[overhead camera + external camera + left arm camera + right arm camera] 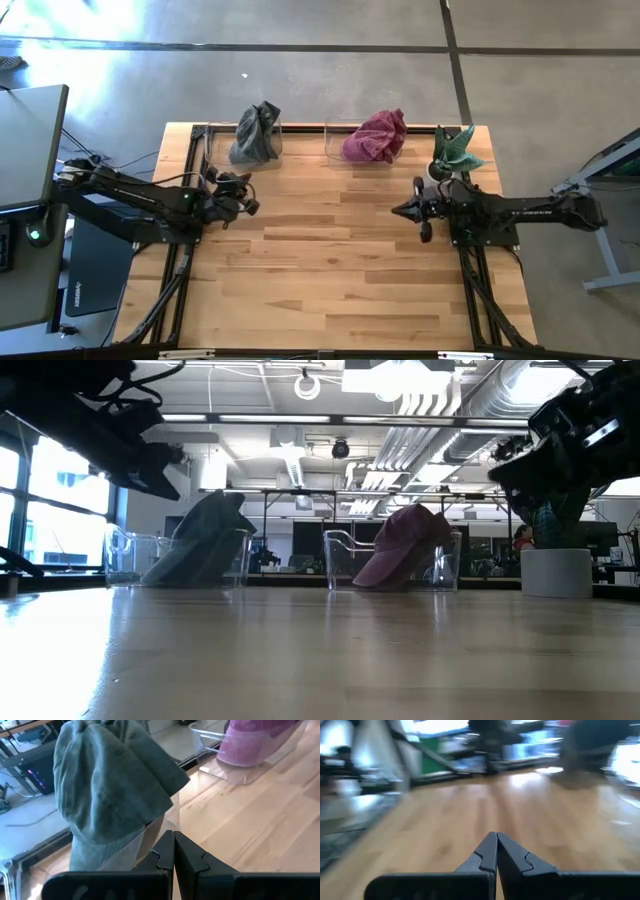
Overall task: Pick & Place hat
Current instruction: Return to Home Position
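Both caps are in bins at the table's (330, 270) far edge: grey-green cap (256, 135) slumped in the left bin (200, 140), red cap (376, 136) in the right bin (332, 140). They look like light, floppy fabric, so I'd guess they crumple under a pinch. Best bet is probably the stiffer brim or a bunched crown fold. Left gripper (252, 206) and right gripper (397, 210) hover mid-table, fingers pressed together, holding nothing.

No legible text or markings.
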